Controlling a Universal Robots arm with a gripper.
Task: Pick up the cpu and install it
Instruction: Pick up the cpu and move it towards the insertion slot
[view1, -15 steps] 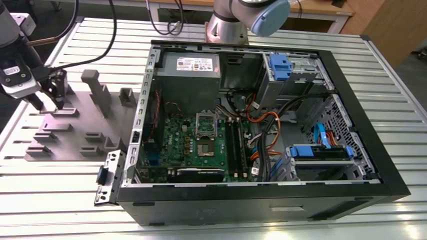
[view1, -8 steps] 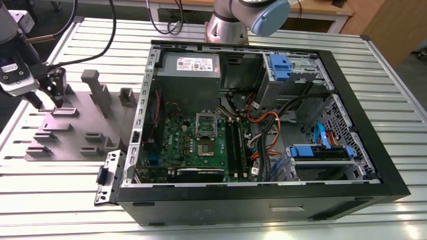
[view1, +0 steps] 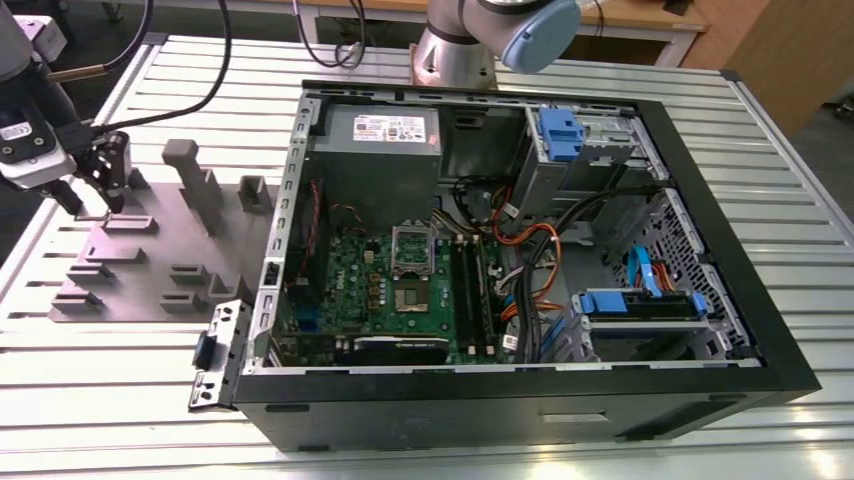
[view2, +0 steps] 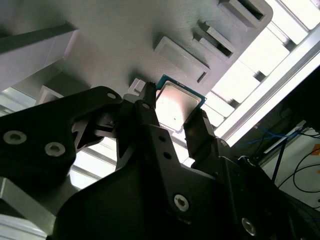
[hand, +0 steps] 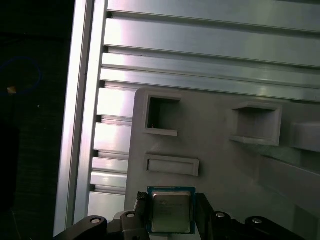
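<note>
Square cpu (hand: 170, 212), dull silvery top, teal rim, flanked by the hand (hand: 171, 201), pinched

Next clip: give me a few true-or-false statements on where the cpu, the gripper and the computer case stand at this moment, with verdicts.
1. The cpu sits between the fingers of the gripper, which close on two opposite edges. True.
2. The cpu is already seated in the socket on the motherboard. False: it is at the grey fixture tray, outside the case, on the exterior view's left.
3. The computer case lies on the slatted table with its side open. True.
4. The gripper is reaching inside the case. False: it is at the grey fixture tray.
</note>
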